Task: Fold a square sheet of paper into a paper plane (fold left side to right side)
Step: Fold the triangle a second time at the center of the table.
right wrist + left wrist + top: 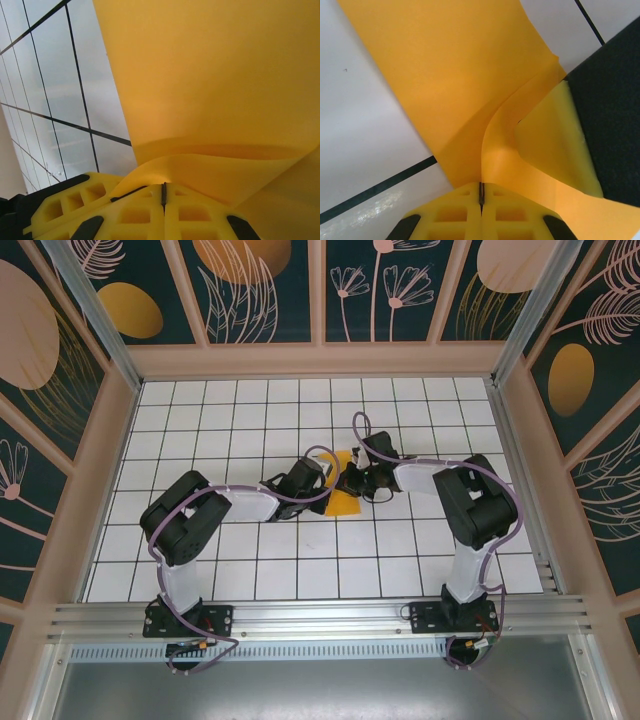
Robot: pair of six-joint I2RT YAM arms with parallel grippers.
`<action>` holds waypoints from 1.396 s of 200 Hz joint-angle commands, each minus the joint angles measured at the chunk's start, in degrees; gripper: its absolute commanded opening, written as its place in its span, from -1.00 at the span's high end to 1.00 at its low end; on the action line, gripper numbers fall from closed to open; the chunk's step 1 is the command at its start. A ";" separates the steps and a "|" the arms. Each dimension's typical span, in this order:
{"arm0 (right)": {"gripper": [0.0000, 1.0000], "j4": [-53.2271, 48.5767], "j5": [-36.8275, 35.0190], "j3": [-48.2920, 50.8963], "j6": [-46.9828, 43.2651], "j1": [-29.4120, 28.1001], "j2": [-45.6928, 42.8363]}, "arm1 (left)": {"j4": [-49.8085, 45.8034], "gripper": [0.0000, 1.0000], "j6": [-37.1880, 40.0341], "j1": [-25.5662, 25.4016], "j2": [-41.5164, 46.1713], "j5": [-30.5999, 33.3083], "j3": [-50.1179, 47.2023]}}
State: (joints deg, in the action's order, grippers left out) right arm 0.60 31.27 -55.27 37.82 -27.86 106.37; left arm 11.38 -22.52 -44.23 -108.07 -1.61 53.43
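The square sheet of paper is orange-yellow and lies in the middle of the white grid, partly under both grippers. My left gripper meets it from the left and my right gripper from the right, nearly touching each other. In the left wrist view the sheet curls up from the table and one edge runs into the shut left gripper; a yellow finger of the right gripper stands close by. In the right wrist view a lifted fold of the sheet is pinched in the shut right gripper. The paper plane is out of view.
The white gridded table is boxed in by peach-framed walls with leaf drawings on the left, back and right. An aluminium rail with both arm bases runs along the near edge. Both arms' elbows stick out to the sides.
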 commanded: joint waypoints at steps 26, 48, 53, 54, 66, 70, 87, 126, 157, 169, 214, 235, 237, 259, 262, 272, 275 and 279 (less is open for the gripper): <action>0.96 -0.85 -1.60 0.29 -1.44 -0.12 1.64 | -2.10 1.00 1.34 0.28 -1.88 0.01 -0.52; 0.96 -1.09 -2.15 0.57 -1.70 -0.09 1.88 | -2.08 1.00 1.42 0.28 -1.75 0.18 -0.57; 0.96 -1.11 -2.23 0.66 -1.70 -0.10 1.84 | -2.13 1.00 1.43 0.28 -1.79 0.11 -0.53; 0.96 -1.12 -2.25 0.67 -1.70 -0.09 1.83 | -2.10 1.00 1.43 0.33 -1.79 0.16 -0.52; 0.96 -1.24 -2.42 0.97 -1.70 -0.10 1.91 | -2.21 1.00 1.38 0.28 -1.88 0.15 -0.51; 0.96 -1.32 -2.56 1.04 -1.76 -0.11 1.94 | -2.15 1.00 1.41 0.30 -1.86 0.18 -0.51; 0.96 -1.88 -3.12 1.62 -1.97 -0.13 1.96 | -2.32 1.00 1.39 0.33 -1.68 0.18 -0.35; 0.95 -1.71 -3.93 4.70 -1.79 0.08 2.22 | -2.64 1.00 1.26 0.28 -0.23 0.20 -0.26; 0.95 -1.95 -4.59 6.43 -1.87 0.41 2.45 | -3.92 0.80 0.94 0.32 2.44 0.36 0.18; 0.96 -2.03 -4.68 6.74 -2.04 0.58 2.51 | -4.83 0.68 0.92 0.33 4.26 1.13 0.22; 0.96 -2.36 -4.65 6.42 -2.49 0.79 2.42 | -7.51 0.10 0.02 0.29 13.90 0.81 -1.34; 0.96 -2.53 -4.63 6.22 -2.58 0.79 2.41 | -6.02 0.06 0.19 0.30 16.17 -5.29 -3.20; 0.96 -2.47 -4.63 6.22 -2.58 0.79 2.37 | -5.71 0.06 0.13 0.33 16.17 -5.98 -3.30; 0.96 -2.60 -4.64 6.13 -2.63 0.79 2.38 | -2.77 0.08 -0.87 0.34 14.44 -15.56 -4.12; 0.96 -2.63 -4.64 6.06 -2.59 0.83 2.41 | -2.42 0.08 -1.07 0.29 14.08 -16.56 -4.08; 0.96 -2.66 -4.64 6.13 -2.58 0.78 2.34 | -1.56 0.10 -1.46 0.29 12.98 -18.61 -3.95; 0.96 -2.66 -4.59 6.08 -2.56 0.78 2.29 | -1.34 0.10 -1.53 0.28 12.65 -18.94 -3.82; 0.96 -2.67 -4.59 6.11 -2.58 0.79 2.28 | -1.33 0.09 -1.58 0.30 12.27 -19.04 -3.63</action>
State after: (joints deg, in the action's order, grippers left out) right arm 5.26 30.26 -51.57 36.34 -27.46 106.98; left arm 7.81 -22.85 -44.14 -93.03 -12.19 50.48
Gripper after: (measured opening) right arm 0.064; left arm 0.454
